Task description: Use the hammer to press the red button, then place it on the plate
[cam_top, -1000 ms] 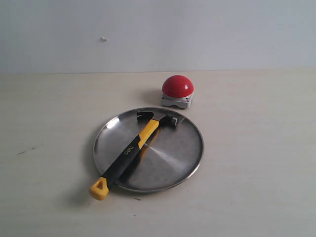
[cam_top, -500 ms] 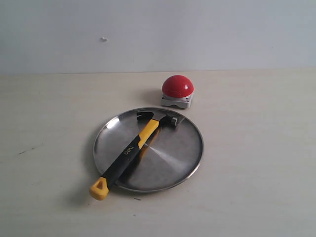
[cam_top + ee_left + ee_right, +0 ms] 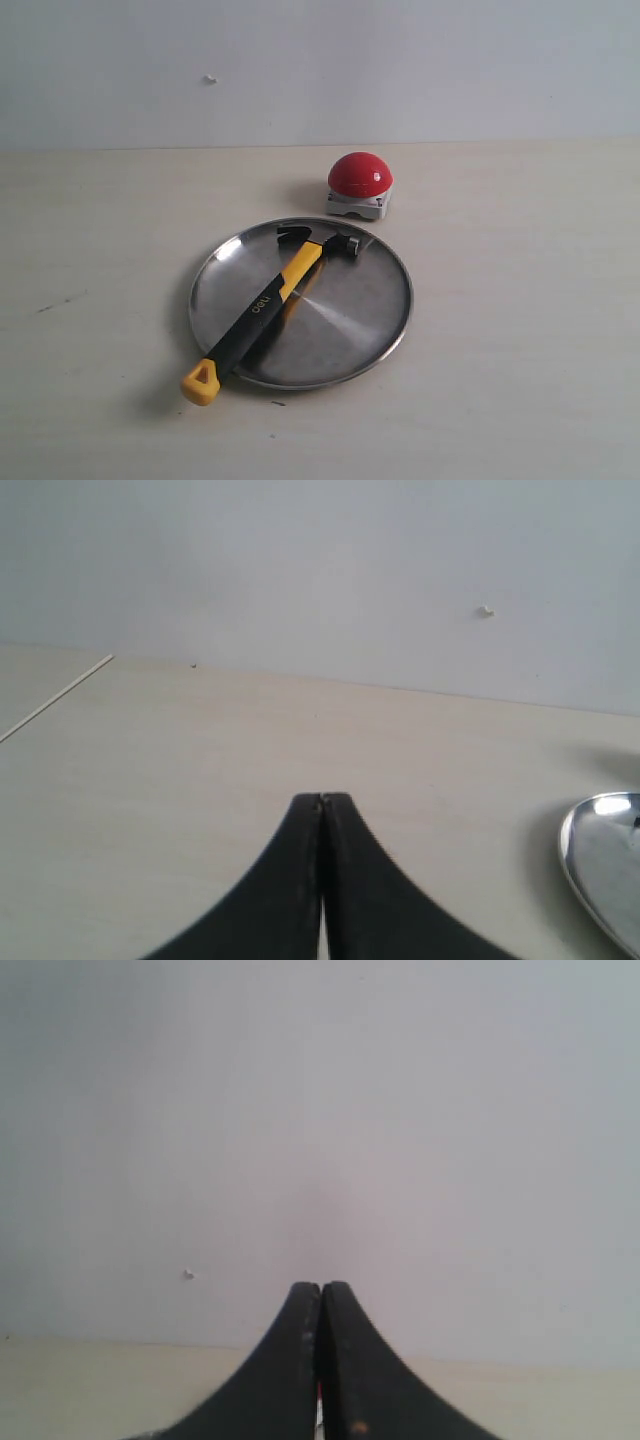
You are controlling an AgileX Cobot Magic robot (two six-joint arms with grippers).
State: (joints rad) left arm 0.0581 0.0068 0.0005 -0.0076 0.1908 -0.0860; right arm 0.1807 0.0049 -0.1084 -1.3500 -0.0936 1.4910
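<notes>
Hammer (image 3: 265, 305) lies across plate (image 3: 350, 320); red button (image 3: 361, 174) nearby.

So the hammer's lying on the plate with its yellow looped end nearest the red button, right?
Not quite. The hammer does lie on the plate, but its dark head is nearest the red button; the yellow looped end points away, as the exterior view shows.
</notes>
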